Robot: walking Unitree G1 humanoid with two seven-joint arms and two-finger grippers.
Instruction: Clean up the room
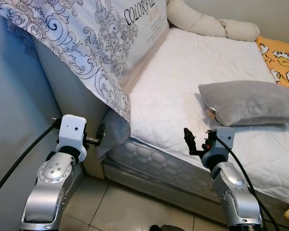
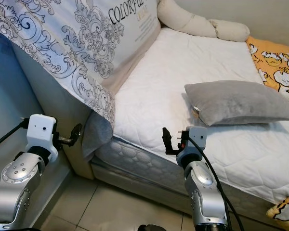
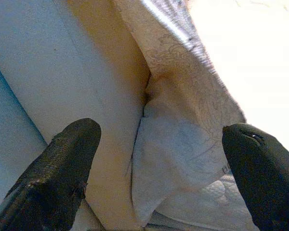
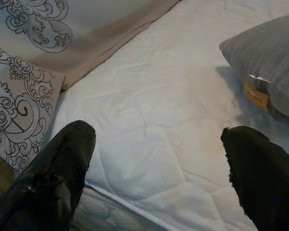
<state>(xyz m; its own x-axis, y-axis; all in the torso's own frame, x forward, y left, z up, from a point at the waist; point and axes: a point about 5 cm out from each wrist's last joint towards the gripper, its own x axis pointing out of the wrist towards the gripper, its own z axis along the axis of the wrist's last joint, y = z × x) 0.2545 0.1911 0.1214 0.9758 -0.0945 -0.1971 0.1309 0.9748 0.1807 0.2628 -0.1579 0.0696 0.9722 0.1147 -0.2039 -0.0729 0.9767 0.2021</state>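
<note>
A bed with a white quilted mattress (image 1: 183,96) stands before the robot, its padded side edge facing the camera above a pale tiled floor (image 1: 115,207). A white duvet printed with grey scrollwork (image 1: 86,38) hangs over the bed's left end and drapes down the pale beige footboard panel (image 1: 72,91), with a tan border strip along its inner edge. One corner of the duvet droops between the footboard and the mattress edge — its grey underside shows there.

The left gripper (image 3: 159,163) is held low beside that footboard, pointing at the drooping corner; its two black fingers (image 3: 58,168) stand wide apart with nothing between them. It looks close to the fabric, though whether it touches is hard to judge.

The right gripper (image 4: 159,168) hovers just over the near edge of the mattress, its fingers likewise spread and empty, aimed across the white surface.

A grey velvety rectangular cushion (image 1: 250,103) lies on the mattress to the right, a small tan tag at its near corner. Farther back — against the wall — rests a long cream bolster pillow (image 1: 207,21), and an orange sheet with white cartoon figures (image 1: 282,57) covers the far right corner.
</note>
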